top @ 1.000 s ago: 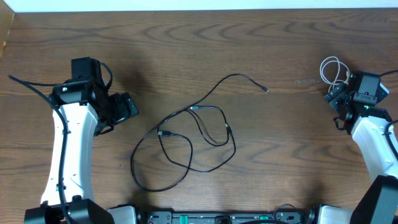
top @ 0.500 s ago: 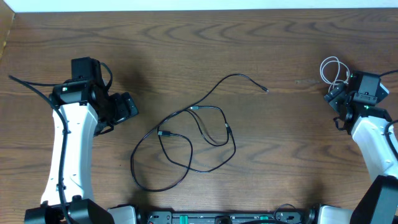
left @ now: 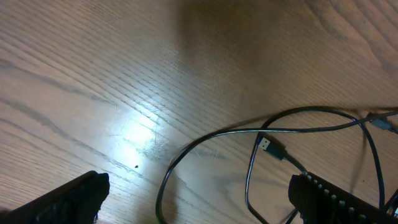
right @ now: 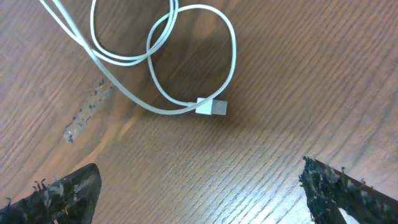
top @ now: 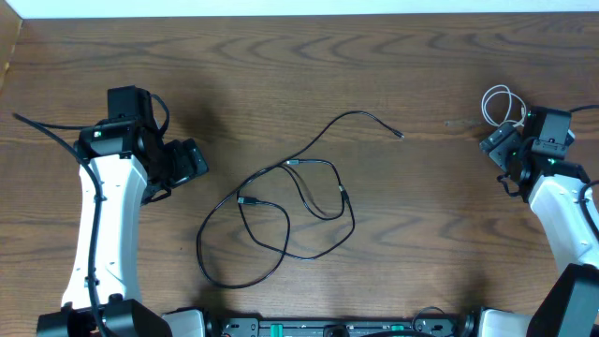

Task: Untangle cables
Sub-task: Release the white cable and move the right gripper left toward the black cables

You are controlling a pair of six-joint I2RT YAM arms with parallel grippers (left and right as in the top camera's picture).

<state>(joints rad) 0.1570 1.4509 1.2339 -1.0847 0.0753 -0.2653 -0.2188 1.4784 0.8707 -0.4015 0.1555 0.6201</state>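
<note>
At centre of table [top: 440,243] black cables [top: 343,196] lie looped together, white cable [right: 210,107] apart at two o'clock beside right gripper [top: 496,142]; it and left gripper [top: 182,161] at nine both gape empty, between grasps, next move likely right gripper towards the white cable.

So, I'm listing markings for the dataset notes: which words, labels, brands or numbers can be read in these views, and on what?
None can be read.
Black cables and their plug: no print visible.
White cable and its plug: plain, no marking.
Table: bare wood grain only.
Base bar at the overhead's bottom edge: green details, too small to read.
</note>
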